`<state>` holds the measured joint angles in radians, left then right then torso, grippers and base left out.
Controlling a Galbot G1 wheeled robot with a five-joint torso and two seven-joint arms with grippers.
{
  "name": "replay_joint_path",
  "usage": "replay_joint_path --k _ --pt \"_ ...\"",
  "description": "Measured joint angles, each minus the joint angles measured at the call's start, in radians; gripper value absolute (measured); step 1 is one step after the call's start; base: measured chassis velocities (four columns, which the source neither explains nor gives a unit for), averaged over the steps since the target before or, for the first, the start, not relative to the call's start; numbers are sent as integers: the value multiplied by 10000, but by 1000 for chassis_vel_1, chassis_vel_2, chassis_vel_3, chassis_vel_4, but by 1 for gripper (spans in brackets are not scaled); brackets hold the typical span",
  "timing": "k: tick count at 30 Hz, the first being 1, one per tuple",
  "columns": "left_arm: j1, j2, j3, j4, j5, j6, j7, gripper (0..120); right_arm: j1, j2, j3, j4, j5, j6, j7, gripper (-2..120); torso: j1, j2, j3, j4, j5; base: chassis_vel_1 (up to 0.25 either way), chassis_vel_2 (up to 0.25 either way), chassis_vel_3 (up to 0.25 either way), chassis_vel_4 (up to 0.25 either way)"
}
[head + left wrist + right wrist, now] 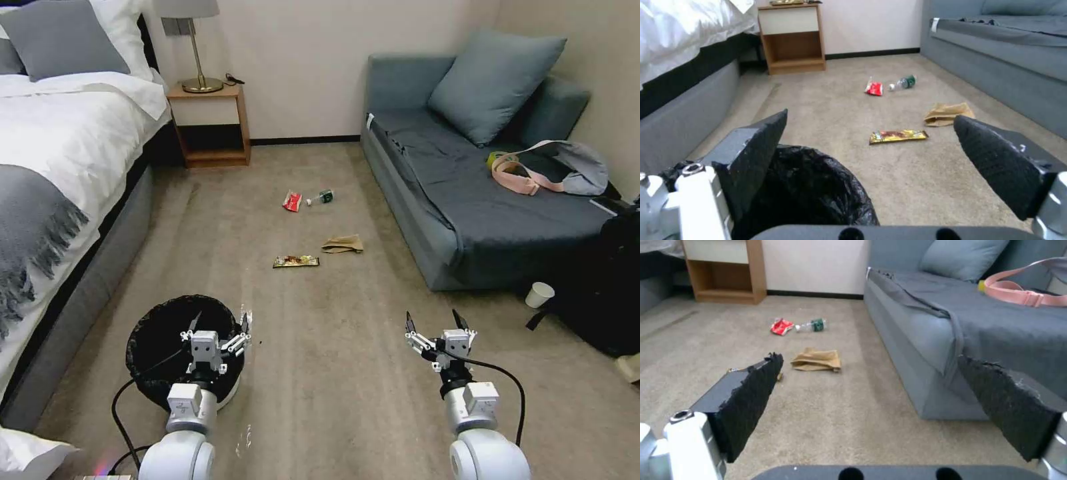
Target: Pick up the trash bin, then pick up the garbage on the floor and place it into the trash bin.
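Both arms reach forward, left hand (221,327) and right hand (433,323) spread wide

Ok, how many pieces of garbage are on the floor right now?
4, all on the carpet ahead: red-and-white packet beside the small bottle, farthest off; brown paper bag nearer the sofa; snack wrapper closest. More could be hidden under furniture.

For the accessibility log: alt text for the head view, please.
The open left gripper hovers over the trash bin on the carpet, beside a bed; the open right gripper hangs free. Ahead lie a snack wrapper, paper bag, red packet and bottle.
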<state>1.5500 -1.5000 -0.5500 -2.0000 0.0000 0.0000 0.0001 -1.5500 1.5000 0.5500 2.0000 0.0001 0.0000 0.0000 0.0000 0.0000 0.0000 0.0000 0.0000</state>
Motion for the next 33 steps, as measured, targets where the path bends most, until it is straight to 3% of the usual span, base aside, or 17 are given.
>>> replay_joint_path --k 10,13,17,18,20,21,23,24,26,29,31,33 --pt "0 7 -15 2 -40 -3 4 100 -29 0 33 5 0 23 0 100 0 0 0 1 0 0 0 0 0" --pt "3 102 -191 76 -412 -87 155 100 -391 40 408 221 39 326 55 100 0 0 0 5 4 0 0 0 0" --pt "16 457 -835 349 -1676 -416 651 100 -1649 173 1707 928 206 1330 327 100 0 0 -1 -1 0 0 0 0 0" --pt "16 457 -835 349 -1676 -416 651 100 -1649 173 1707 928 206 1330 327 100 0 0 -1 -1 0 0 0 0 0" --pt "27 697 -1272 544 -2552 -654 1009 100 -2329 161 2233 1173 268 1577 390 100 -1 0 -1 -6 -12 0 0 0 0" --pt "32 802 -1455 619 -2907 -744 1151 100 -2490 70 2399 1365 346 1710 356 100 0 0 1 -1 21 0 0 0 0" --pt "39 895 -1681 534 -3159 -694 1210 100 -2783 -177 2777 1772 541 1953 354 100 -1 0 -1 3 2 0 0 0 0" --pt "38 1006 -1946 288 -3381 -507 1244 100 -2951 -426 2986 2024 708 2071 340 100 0 1 1 -1 -36 0 0 0 0" --pt "-32 1336 -2591 -185 -3694 -80 1250 100 -3067 -786 3057 2209 1010 2081 246 100 0 1 -1 -3 28 0 0 0 0" --pt "-35 1622 -2923 -351 -3881 465 1256 100 -3082 -1029 3064 2314 1204 2022 207 100 0 0 0 1 -21 0 0 0 0" --pt "-23 2033 -3322 -563 -4105 985 1221 100 -3075 -1237 3014 2339 1322 1935 174 100 0 1 -1 0 17 0 0 0 0" --pt "-18 2370 -3626 -582 -4306 1480 1156 100 -3032 -1382 2958 2338 1353 1905 158 100 0 1 0 0 -12 0 0 0 0"
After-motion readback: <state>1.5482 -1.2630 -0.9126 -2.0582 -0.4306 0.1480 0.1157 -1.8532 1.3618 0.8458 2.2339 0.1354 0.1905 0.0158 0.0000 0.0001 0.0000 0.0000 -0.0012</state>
